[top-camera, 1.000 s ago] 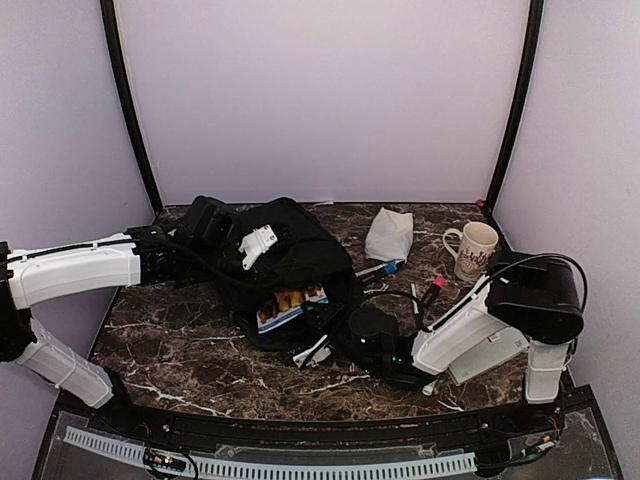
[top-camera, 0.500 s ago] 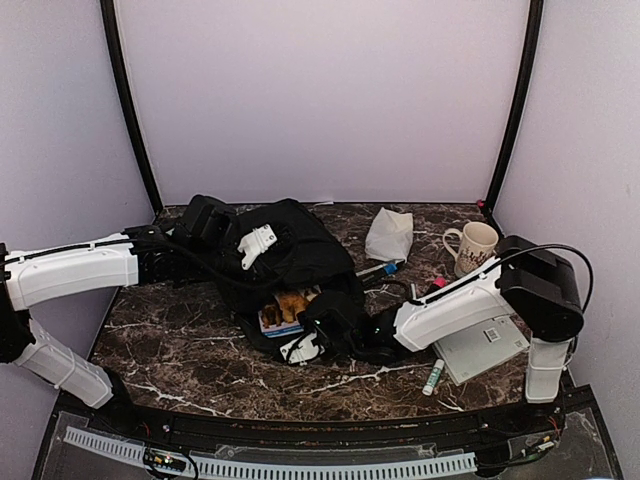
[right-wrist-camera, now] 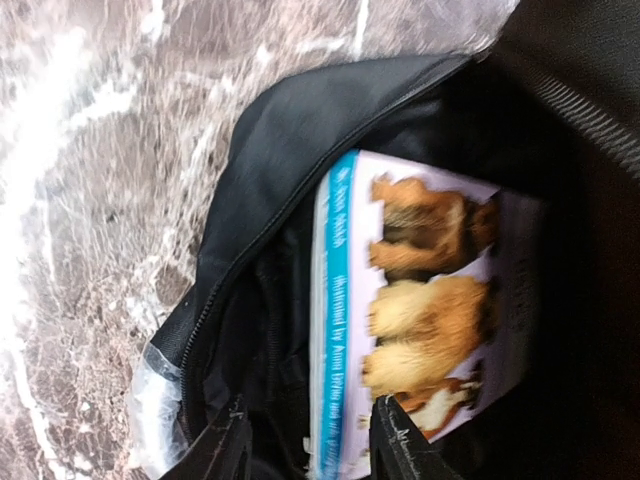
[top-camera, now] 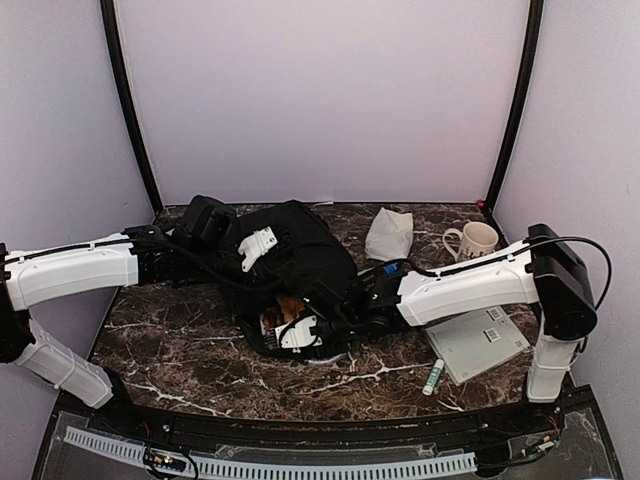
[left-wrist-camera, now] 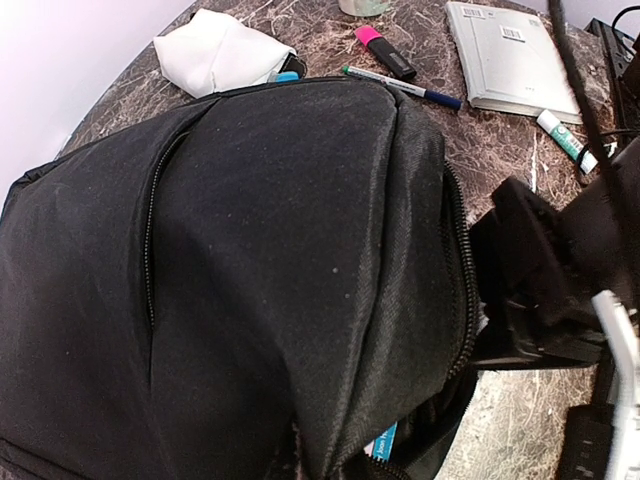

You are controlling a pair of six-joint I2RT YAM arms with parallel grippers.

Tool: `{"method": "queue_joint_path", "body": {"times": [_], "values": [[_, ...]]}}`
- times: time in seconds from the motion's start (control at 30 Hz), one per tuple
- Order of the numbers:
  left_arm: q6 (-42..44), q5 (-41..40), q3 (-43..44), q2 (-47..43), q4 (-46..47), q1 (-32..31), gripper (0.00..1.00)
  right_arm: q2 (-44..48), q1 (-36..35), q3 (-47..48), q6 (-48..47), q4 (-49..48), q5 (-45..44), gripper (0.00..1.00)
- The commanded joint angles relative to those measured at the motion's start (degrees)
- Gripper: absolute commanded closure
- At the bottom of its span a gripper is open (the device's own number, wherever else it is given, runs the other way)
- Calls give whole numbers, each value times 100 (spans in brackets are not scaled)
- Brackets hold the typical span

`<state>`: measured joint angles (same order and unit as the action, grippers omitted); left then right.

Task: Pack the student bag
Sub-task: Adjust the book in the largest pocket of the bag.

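Note:
The student bag (top-camera: 300, 255) is a large black backpack lying in the middle of the marble table, its zipped mouth open toward the front. A book (top-camera: 283, 310) with furry animals on its cover and a blue spine lies inside the mouth (right-wrist-camera: 420, 300). My left gripper (top-camera: 257, 243) sits on top of the bag and is pinched on its upper fabric (left-wrist-camera: 250, 250), holding the flap raised; its fingers are buried in the cloth. My right gripper (top-camera: 300, 328) is at the mouth, open, its fingertips (right-wrist-camera: 400, 445) straddling the book's near edge.
A white cloth pouch (top-camera: 389, 235) and a mug (top-camera: 475, 245) stand at the back right. A grey notebook (top-camera: 475, 342) and a glue stick with a green label (top-camera: 433, 377) lie at the front right. A pink highlighter (left-wrist-camera: 385, 52) and a pen (left-wrist-camera: 400, 85) lie to the right of the bag. Clear plastic (right-wrist-camera: 150, 400) shows by the bag's lip.
My right gripper has stayed at the bag's mouth and now reaches over the book. The left arm and bag have stayed put.

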<state>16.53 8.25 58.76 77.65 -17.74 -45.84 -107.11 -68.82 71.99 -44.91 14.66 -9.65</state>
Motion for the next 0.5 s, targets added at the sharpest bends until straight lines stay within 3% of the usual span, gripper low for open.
{"method": "queue_joint_path", "body": {"times": [0.0,0.47], "values": [[86,326,51,-265,169,-3,100,-302,86,149,282,-18,-183,61],[103,528,53,-285,165,-3,100,-894,193,-94,-454,-1372,-1371,72]]}}
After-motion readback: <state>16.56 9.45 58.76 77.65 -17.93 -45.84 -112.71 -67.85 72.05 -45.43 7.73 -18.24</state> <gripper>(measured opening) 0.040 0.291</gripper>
